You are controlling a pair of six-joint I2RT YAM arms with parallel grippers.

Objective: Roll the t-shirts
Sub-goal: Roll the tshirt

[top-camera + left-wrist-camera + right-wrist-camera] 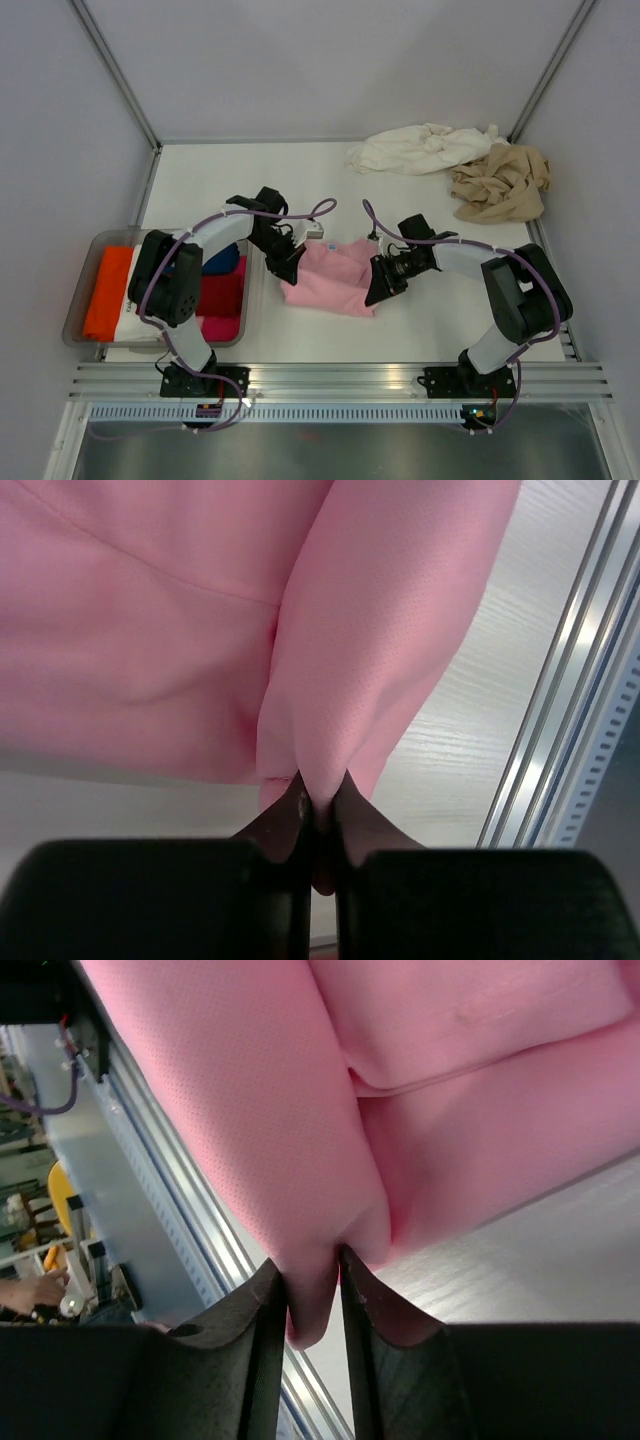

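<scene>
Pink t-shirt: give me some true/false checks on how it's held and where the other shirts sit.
1. The left tool is shut on a fold of the pink t-shirt. True.
2. The right tool is open and clear of the cloth. False: it is slightly open around a fold of the pink t-shirt.
3. The cream-white t-shirt and tan t-shirt lie crumpled at the table's far right corner. True.
4. The pink t-shirt lies in the tray. False: it is outside the tray, to its right, between the two tools.

grey tray (75, 318), bright folded cloths (105, 290), white table (250, 180)
</scene>
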